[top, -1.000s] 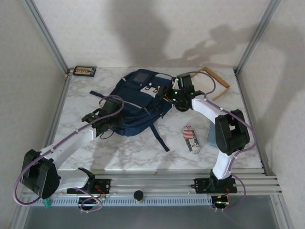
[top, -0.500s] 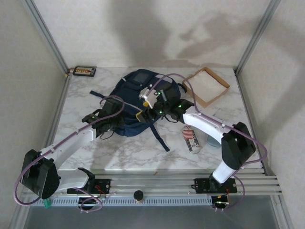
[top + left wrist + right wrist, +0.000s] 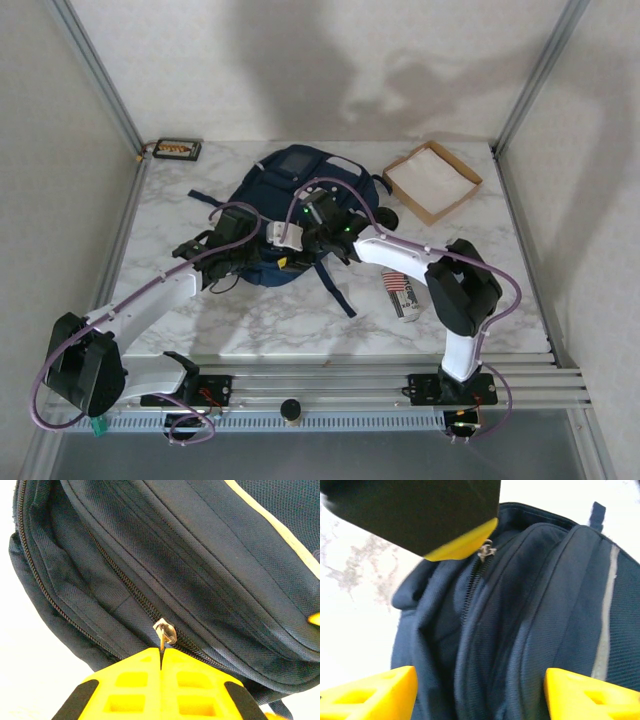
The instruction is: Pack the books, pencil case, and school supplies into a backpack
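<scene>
backpack (image 3: 290, 215): lies flat mid-bench (image 3: 300, 320), front pocket up.
left tool (image 3: 161, 661): fingers together, pinching the zipper pull (image 3: 164, 631). We judge it's placed to drag the zip open.
right tool (image 3: 480, 692): fingers apart, over the fabric near that zip, empty. We think it's there to pin the bag against the tug.
packing: we judge not begun, since the bag needs opening first.

No text is legible, even on the backpack (image 3: 275, 195).

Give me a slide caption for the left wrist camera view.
Left tool pinched shut on the metal zipper pull of the navy backpack.
</scene>
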